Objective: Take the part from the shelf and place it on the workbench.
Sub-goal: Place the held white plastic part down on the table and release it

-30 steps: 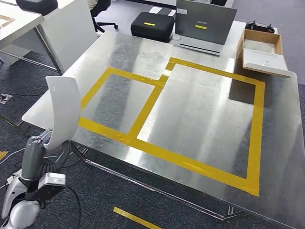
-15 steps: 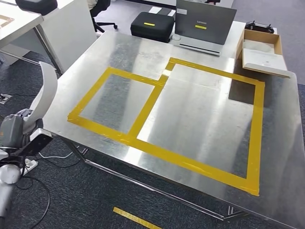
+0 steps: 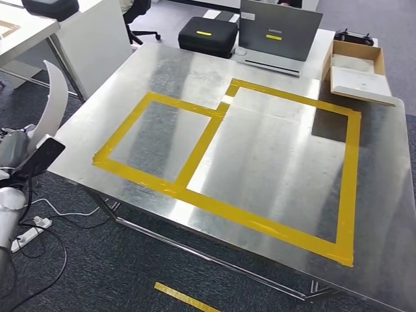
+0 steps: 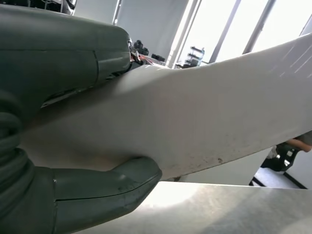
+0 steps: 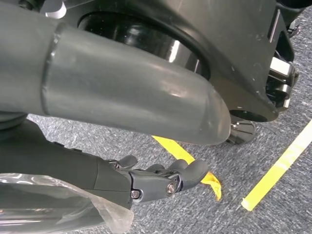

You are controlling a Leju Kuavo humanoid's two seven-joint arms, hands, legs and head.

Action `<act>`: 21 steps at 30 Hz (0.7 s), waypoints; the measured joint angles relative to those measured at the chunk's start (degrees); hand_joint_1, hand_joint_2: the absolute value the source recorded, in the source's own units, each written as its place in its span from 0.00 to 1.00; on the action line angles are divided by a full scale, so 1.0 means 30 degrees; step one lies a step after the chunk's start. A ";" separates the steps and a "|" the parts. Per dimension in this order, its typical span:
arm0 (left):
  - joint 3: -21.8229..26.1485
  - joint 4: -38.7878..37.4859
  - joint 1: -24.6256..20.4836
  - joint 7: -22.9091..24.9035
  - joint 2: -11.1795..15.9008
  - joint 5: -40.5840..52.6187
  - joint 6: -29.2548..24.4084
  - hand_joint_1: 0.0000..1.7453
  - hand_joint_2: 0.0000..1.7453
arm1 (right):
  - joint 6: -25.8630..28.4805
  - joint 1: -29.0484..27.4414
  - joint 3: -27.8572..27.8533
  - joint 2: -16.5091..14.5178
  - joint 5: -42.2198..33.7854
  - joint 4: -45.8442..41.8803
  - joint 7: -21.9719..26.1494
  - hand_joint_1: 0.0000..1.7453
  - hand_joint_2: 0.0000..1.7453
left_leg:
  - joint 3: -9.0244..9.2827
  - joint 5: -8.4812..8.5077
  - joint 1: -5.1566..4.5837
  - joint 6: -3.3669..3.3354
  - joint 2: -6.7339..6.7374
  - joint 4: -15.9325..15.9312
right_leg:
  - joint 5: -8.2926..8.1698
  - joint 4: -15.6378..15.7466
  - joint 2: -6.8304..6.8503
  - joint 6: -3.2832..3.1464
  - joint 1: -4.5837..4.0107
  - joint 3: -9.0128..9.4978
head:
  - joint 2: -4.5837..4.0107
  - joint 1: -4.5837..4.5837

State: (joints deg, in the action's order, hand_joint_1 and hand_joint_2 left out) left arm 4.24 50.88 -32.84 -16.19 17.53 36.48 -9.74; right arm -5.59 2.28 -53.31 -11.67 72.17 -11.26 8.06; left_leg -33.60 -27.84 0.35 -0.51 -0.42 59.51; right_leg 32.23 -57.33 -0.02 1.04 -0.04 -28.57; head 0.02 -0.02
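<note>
Hands first: at the far left of the head view we saw our left hand [image 3: 15,153] gripping the curved white part [image 3: 51,104], thumb under it and fingers over it in the left wrist view, just off the workbench's [image 3: 275,162] left corner. Within the last second the arm had swung outward and up, so the part had turned edge-on and moved away from the bench's near edge; nothing had been set down yet. Moving right, the yellow-taped outline [image 3: 196,153] on the metal top lay bare, with a laptop [image 3: 279,29] along the far edge. Our right hand [image 5: 158,180] hung over the carpet, fingers loosely apart and holding nothing.
</note>
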 joint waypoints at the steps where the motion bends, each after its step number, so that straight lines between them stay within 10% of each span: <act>1: -0.0172 -0.0440 -0.0511 0.0099 -0.0062 0.0143 0.0126 1.00 1.00 | -0.0002 0.0029 0.0009 0.0002 0.0049 0.0000 -0.0029 0.00 0.00 | -0.0002 -0.0001 0.0000 0.0000 -0.0007 0.0000 | 0.0002 0.0000 0.0009 -0.0001 0.0000 -0.0036 | 0.0000 0.0002; 21: -0.4640 -0.3504 -0.5876 0.0496 -0.3623 0.2093 0.1278 1.00 1.00 | -0.0062 0.0147 0.0135 0.0056 0.0211 0.0000 -0.0995 0.00 0.00 | -0.0007 0.0013 -0.0014 0.0001 0.0046 0.0013 | -0.0051 -0.0001 -0.0072 0.0022 0.0006 0.0125 | 0.0000 0.0002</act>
State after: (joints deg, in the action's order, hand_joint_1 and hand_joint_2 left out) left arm -9.68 40.37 -50.47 -14.70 6.66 42.76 -5.91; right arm -5.78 2.72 -52.90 -11.50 72.81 -11.26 5.08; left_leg -33.62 -27.80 0.31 -0.51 -0.28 59.55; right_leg 32.07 -57.34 -0.23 1.10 -0.02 -28.20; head 0.02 -0.02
